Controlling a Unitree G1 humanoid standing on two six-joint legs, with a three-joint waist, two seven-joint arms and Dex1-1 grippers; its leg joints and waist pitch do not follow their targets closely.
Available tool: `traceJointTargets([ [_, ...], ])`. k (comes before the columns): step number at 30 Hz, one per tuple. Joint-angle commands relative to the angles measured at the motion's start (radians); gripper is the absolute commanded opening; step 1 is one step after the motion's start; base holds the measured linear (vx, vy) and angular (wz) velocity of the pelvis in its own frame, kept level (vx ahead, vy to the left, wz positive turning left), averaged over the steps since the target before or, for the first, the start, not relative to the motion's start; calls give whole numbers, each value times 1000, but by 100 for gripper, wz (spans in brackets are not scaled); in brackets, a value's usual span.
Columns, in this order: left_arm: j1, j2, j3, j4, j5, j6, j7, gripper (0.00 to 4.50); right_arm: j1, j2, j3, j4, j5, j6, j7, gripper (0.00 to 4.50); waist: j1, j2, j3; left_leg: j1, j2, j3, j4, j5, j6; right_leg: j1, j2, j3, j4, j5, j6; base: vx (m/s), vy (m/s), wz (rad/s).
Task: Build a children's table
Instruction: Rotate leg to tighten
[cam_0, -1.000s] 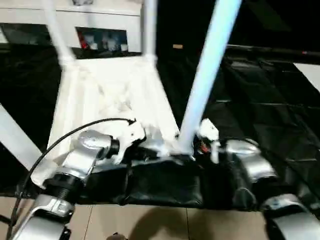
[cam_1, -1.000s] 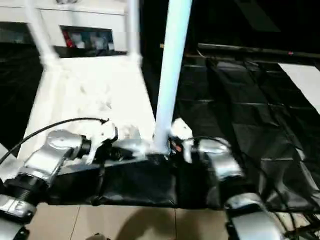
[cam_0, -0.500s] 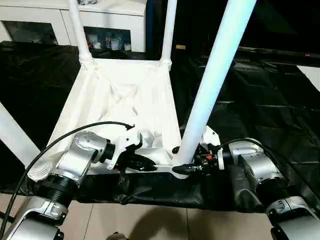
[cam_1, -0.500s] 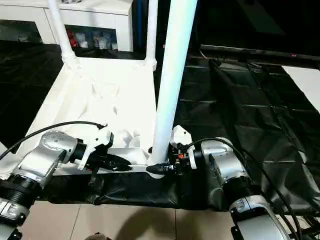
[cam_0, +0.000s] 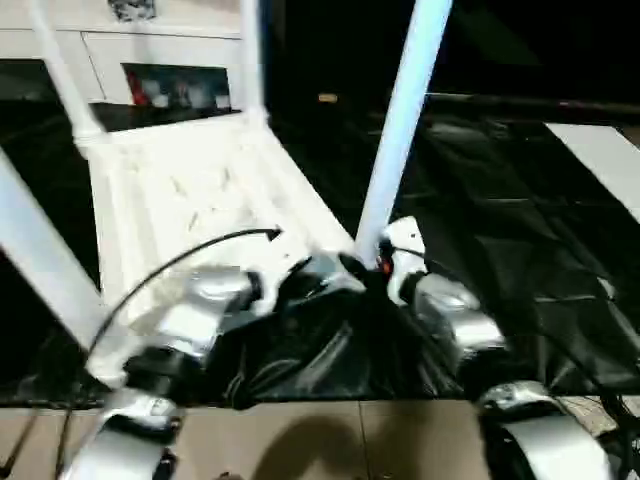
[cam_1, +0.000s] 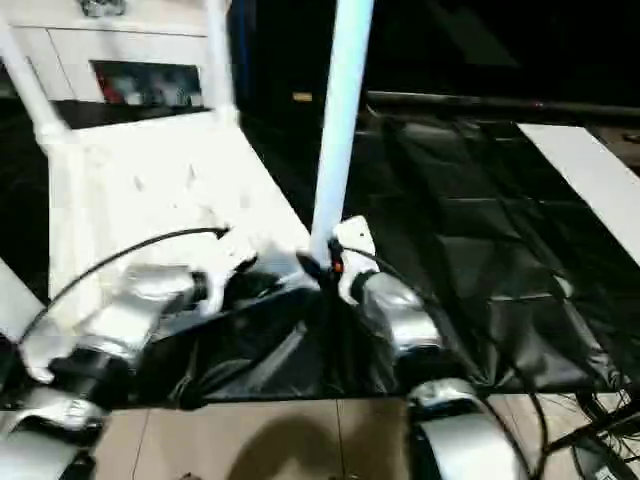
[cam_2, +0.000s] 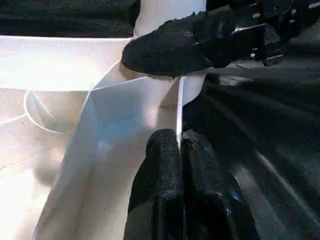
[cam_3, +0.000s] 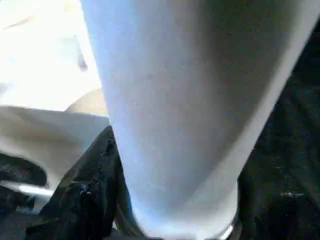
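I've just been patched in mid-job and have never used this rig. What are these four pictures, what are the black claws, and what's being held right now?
The two wide pictures come from the robot's head, looking down over its silver forearms. The two close ones come from cameras on its wrists. The black claws are two-fingered grippers. On the black-covered work table lies the white children's table, upside down, its legs pointing up. The left gripper is pinched shut on the tabletop's thin rim. The right gripper clasps the nearest leg low down, by its corner socket.

Upright white legs (cam_0: 400, 130) as obstacles above the upturned tabletop (cam_0: 190, 190); open black cover (cam_0: 520, 230) alongside.
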Motion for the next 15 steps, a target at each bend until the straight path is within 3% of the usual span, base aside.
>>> traceJointTargets([
  [1, -20, -81, -38, -17, -34, -21, 1, 0, 13, 86, 54, 26, -14, -21, 47, 269, 4, 10, -52, -4, 26, -13, -75, -349, 10, 35, -71, 46, -91, -436, -122, 0, 0, 0],
  [2, -18, -81, -40, -20, -36, -20, -7, 0, 13, 88, 52, 24, -11, -27, 52, 304, 4, 8, -52, -4, 27, -12, -75, -345, 12, 34, -71, 47, -90, -419, -128, 0, 0, 0],
  [6, -10, -68, -48, -27, -36, -35, -36, 0, 6, 90, 35, 19, 18, -33, 108, 342, 7, 7, -54, -5, 26, -8, -72, -322, 26, 37, -69, 52, -82, -380, -154, 0, 0, 0],
  [9, 3, -27, -54, -42, -54, -52, -100, 0, 21, 48, 60, -22, 23, -29, 214, 373, 10, 4, -55, -9, 27, -5, -71, -293, 37, 40, -69, 53, -79, -351, -167, 0, 0, 0],
  [12, 11, -1, -55, -54, -64, -54, -146, 0, 32, 15, 76, -40, 22, -38, 284, 373, 15, 5, -59, -15, 27, -5, -69, -243, 48, 48, -69, 53, -71, -294, -173, 0, 0, 0],
  [13, 17, 30, -58, -65, -73, -64, -202, 0, 43, -23, 92, -62, 27, -43, 382, 373, 18, 7, -62, -14, 29, -3, -67, -210, 55, 50, -69, 54, -64, -227, -194, 0, 0, 0],
  [15, 18, 45, -58, -67, -76, -69, -225, 0, 49, -42, 101, -75, 31, -44, 437, 373, 18, 6, -62, -16, 29, -2, -65, -188, 62, 52, -67, 54, -58, -183, -209, 0, 0, 0],
])
